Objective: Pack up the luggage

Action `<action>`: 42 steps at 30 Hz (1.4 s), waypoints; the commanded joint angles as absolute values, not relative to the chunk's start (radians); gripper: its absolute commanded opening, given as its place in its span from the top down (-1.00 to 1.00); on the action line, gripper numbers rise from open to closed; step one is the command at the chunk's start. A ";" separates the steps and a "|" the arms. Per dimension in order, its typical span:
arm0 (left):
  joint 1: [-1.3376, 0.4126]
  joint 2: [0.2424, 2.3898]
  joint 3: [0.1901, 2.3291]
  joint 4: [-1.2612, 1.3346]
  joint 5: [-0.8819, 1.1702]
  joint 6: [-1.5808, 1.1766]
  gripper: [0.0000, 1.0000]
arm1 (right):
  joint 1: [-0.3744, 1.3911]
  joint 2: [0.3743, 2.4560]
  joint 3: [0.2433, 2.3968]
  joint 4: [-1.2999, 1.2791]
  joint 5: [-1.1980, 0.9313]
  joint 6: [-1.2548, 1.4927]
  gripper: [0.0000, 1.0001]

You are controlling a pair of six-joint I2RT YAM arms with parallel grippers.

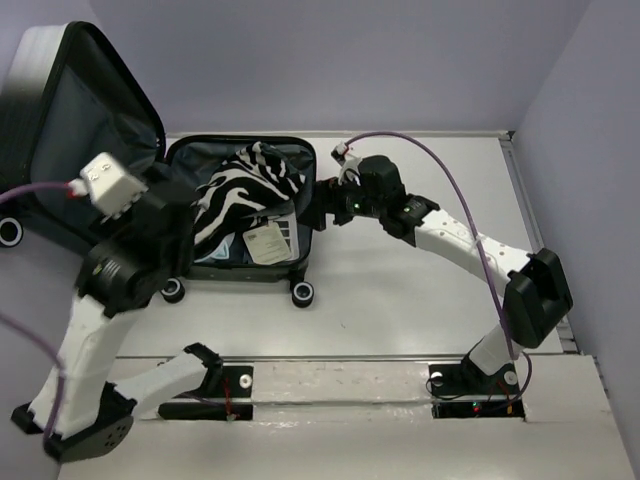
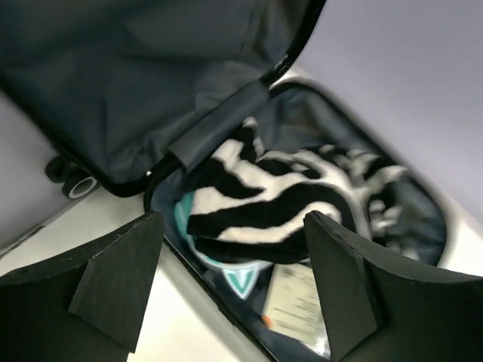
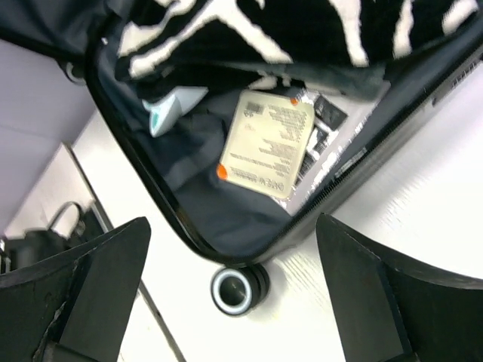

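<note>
— How do the left fingers (image 2: 113, 286) stand?
— Spread wide, released, gripping nothing. They hang above the rim of the small hard-shell luggage (image 1: 245, 274) with dark grey fabric lining. It lies open in the upper left of the overhead view, lid raised at the left.
— And the right fingers (image 3: 98, 286)?
— Spread wide too, empty, just beside the case's right edge, above a black wheel with a pale ring (image 3: 235, 289).
— What fills it?
— A soft, crumpled black-and-white zebra-striped cloth (image 1: 245, 185) is heaped across the tub. A flat cream printed card with orange corners (image 3: 268, 143) lies on the lining beside it.
— Room to move?
— A smooth white counter (image 1: 420, 300) spreads to the right of the case.
</note>
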State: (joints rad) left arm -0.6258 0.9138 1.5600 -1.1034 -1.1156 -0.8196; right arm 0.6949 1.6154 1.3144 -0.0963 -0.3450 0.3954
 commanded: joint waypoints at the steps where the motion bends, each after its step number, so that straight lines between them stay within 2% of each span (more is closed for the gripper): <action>1: -0.375 1.037 1.396 -0.881 -0.949 -0.616 -0.75 | 0.675 1.577 1.224 -0.064 -0.383 0.296 -0.93; 3: -0.246 0.909 1.203 -0.709 -0.856 -0.542 -0.74 | 0.661 1.565 1.180 -0.060 -0.403 0.276 -0.94; 4: -0.112 0.843 1.159 -0.680 -0.777 -0.487 -0.74 | 0.646 1.569 1.178 -0.060 -0.416 0.275 -0.94; 8: 0.087 0.750 1.022 -0.654 -0.782 -0.413 -0.74 | 0.637 1.571 1.181 -0.051 -0.523 0.293 -0.97; 12: 0.115 0.661 0.994 -0.602 -0.915 -0.373 -0.73 | 0.637 1.588 1.178 -0.038 -0.541 0.301 -0.97; 22: 0.199 0.912 1.132 -0.423 -1.114 -0.353 -0.71 | 0.637 1.626 1.134 0.018 -0.577 0.302 -0.98; 28: 0.224 1.005 1.176 -0.287 -1.112 -0.285 -0.69 | 0.637 1.655 1.111 0.043 -0.577 0.302 -0.98; 29: 0.224 1.009 1.178 -0.273 -1.117 -0.272 -0.64 | 0.637 1.660 1.112 0.043 -0.575 0.301 -0.98; 30: 0.224 1.011 1.178 -0.273 -1.120 -0.272 -0.47 | 0.637 1.664 1.114 0.044 -0.571 0.302 -0.98; 35: 0.224 1.006 1.141 -0.215 -1.117 -0.238 -0.04 | 0.637 1.690 1.112 0.058 -0.508 0.337 -0.97; 36: 0.224 1.009 1.129 -0.192 -1.115 -0.224 0.17 | 0.637 1.697 1.109 0.072 -0.468 0.347 -0.97; 39: 0.224 1.003 1.118 -0.173 -1.079 -0.224 0.63 | 0.637 1.733 1.120 0.081 -0.457 0.377 -0.98; 42: 0.224 0.991 1.104 -0.163 -1.054 -0.224 0.88 | 0.637 1.779 1.157 0.084 -0.474 0.399 -0.98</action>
